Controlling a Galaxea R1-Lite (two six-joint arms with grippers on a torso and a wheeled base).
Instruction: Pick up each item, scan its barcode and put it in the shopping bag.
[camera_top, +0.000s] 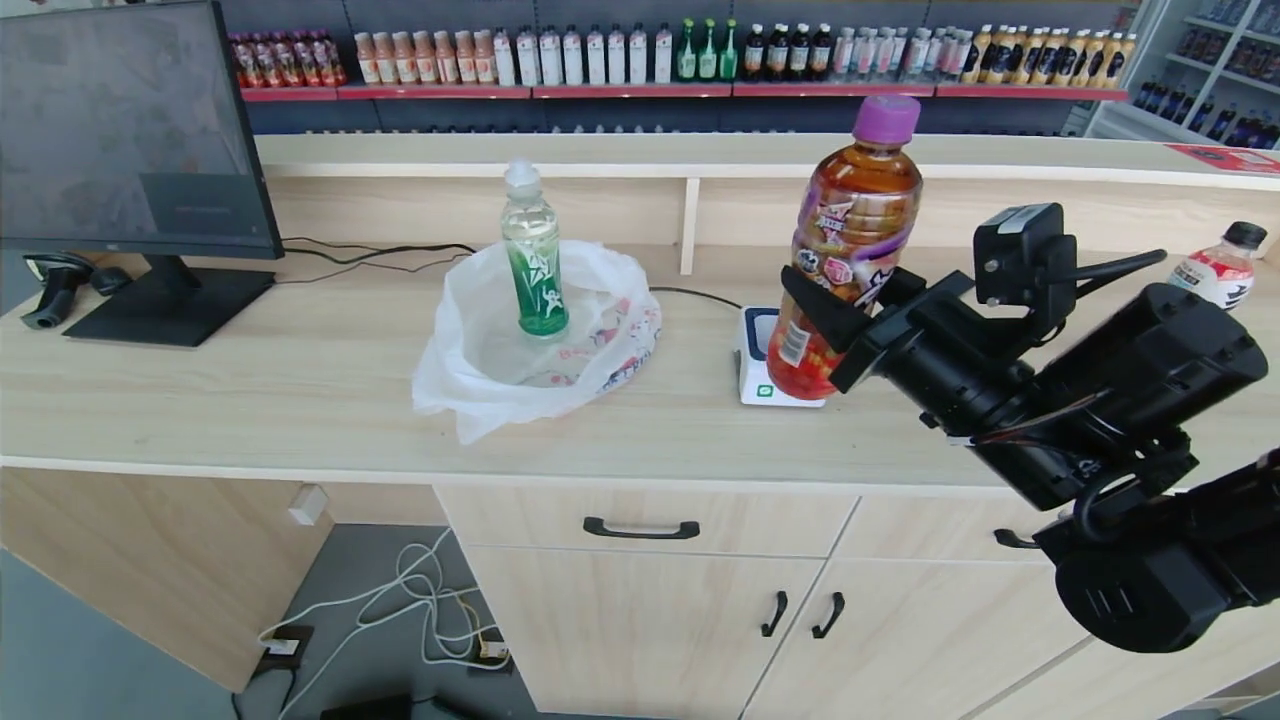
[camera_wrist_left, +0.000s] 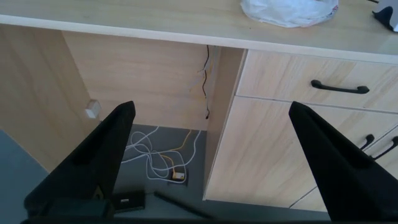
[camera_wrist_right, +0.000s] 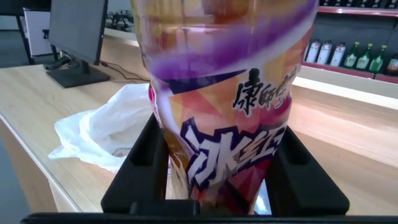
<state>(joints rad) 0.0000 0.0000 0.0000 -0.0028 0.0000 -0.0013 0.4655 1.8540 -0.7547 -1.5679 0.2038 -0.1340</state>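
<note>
My right gripper (camera_top: 835, 320) is shut on an amber tea bottle (camera_top: 850, 240) with a purple cap, holding it upright just above the white barcode scanner (camera_top: 760, 375) on the counter. Up close, the bottle (camera_wrist_right: 217, 106) sits between the black fingers (camera_wrist_right: 143, 162). A white plastic shopping bag (camera_top: 500, 360) lies open on the counter left of the scanner, with a green-labelled bottle (camera_top: 533, 255) standing inside it. The bag (camera_wrist_left: 289, 12) also shows from the side. My left gripper (camera_wrist_left: 211, 162) hangs open in front of the counter, facing the cabinet front, with nothing between its fingers.
A monitor (camera_top: 120, 130) stands at the counter's left end with a handheld scanner (camera_top: 50, 290) beside it. Another bottle (camera_top: 1220, 268) stands at the far right. A raised wooden ledge (camera_top: 700, 160) runs behind. Drawers and cables (camera_top: 420, 610) lie below the counter.
</note>
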